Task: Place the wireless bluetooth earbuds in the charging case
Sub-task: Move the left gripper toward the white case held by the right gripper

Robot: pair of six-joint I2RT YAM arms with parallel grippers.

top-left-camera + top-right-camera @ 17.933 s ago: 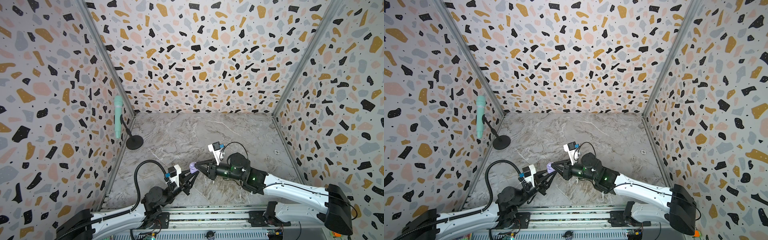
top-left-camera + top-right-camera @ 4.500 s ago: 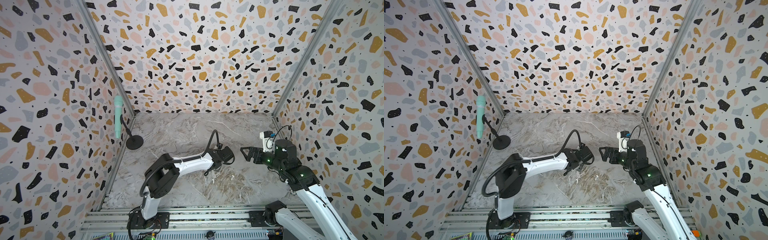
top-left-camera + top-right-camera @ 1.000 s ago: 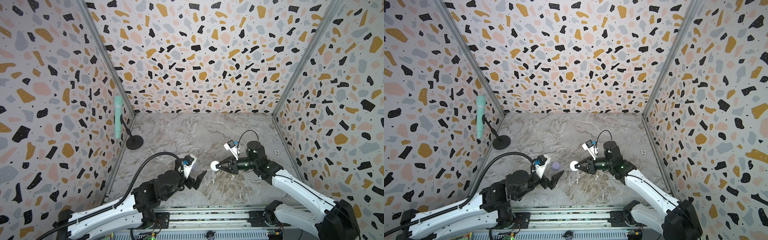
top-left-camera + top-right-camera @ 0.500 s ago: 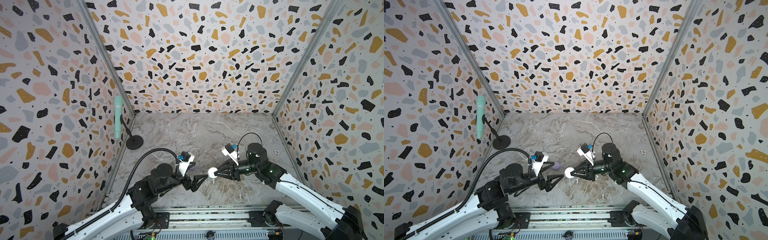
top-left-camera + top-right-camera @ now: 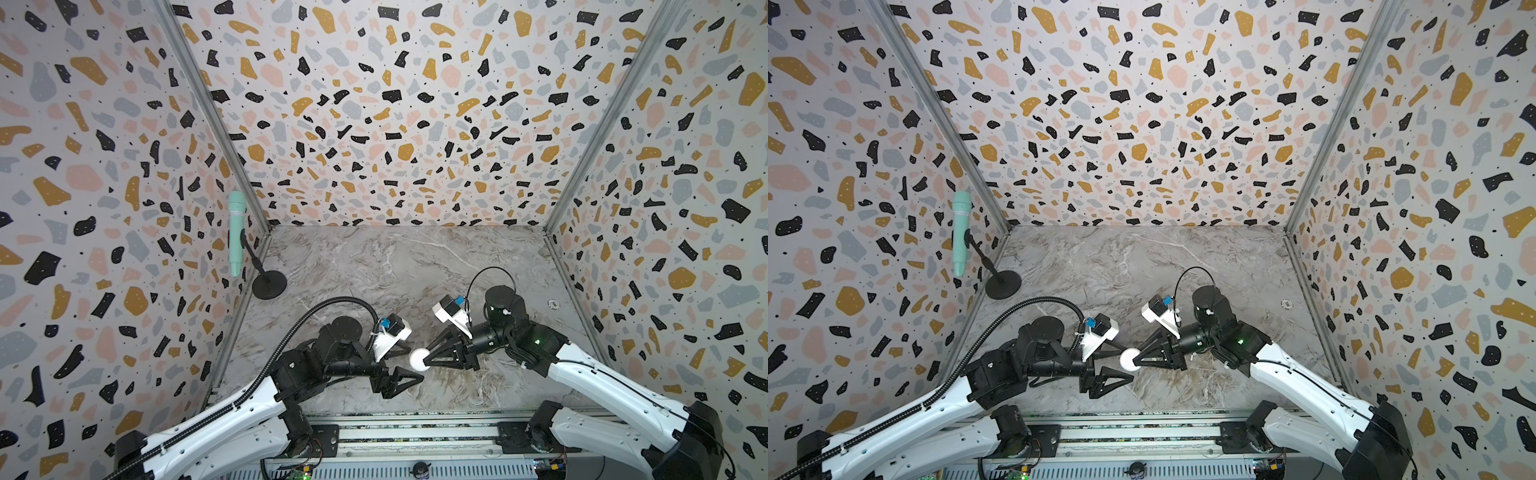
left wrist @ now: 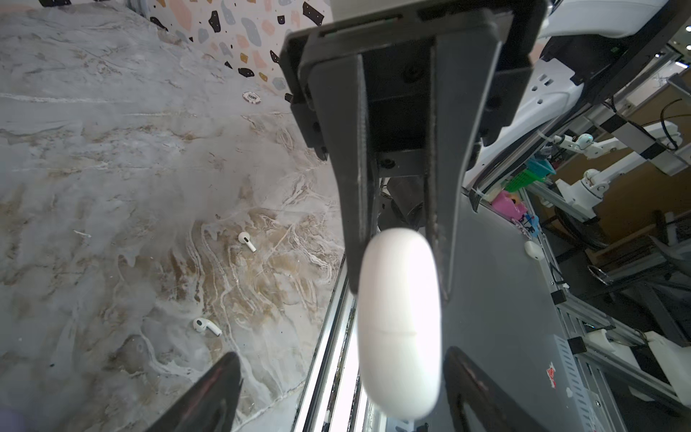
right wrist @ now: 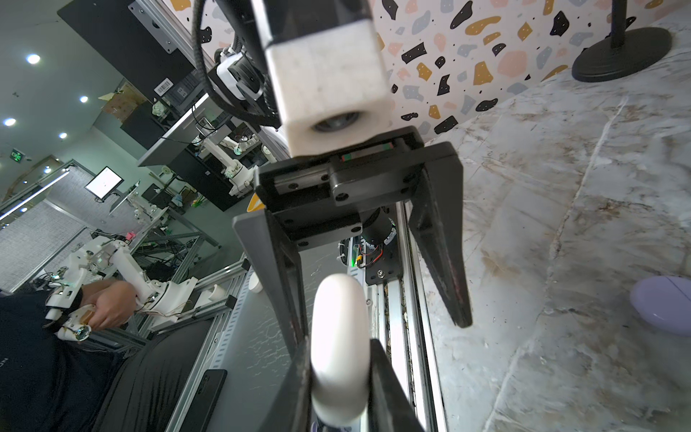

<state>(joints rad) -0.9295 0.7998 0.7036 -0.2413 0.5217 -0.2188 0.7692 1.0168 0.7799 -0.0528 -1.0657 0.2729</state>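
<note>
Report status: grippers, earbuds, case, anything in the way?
Right gripper shut on white case, lid closed, held off table. Left gripper open, jaws astride that case. Two white earbuds loose on table. Purple case lies aside, not blocking.

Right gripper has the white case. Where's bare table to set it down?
The back stretch of the marble table, between the mic stand base and the poker chip, is bare, with room for the white case. The front middle is crowded: two white earbuds and the lavender case lie there.
</note>
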